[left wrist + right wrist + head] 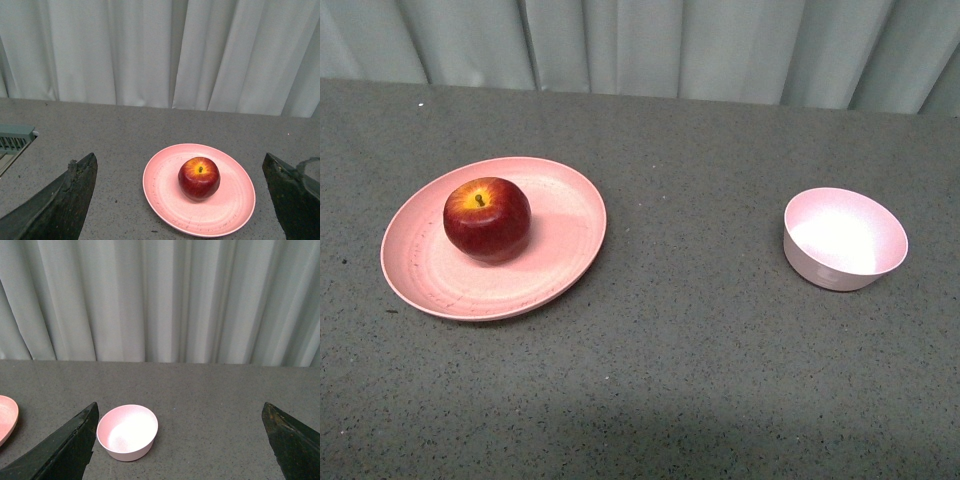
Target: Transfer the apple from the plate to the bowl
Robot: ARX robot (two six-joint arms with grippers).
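A dark-red apple (pixel 487 218) sits stem-up on a wide pink plate (pixel 560 250) at the left of a grey table (pixel 700 380), and a small pale bowl (pixel 820 270) stands empty well apart to its right. The left gripper (pixel 178 160) faces the apple and the right gripper (pixel 180 407) faces the bowl, each with jaws spread wide, holding nothing. The grasp has not begun; the left gripper would likely do best to straddle the apple's widest part and close gently, since glossy round skin may slip.
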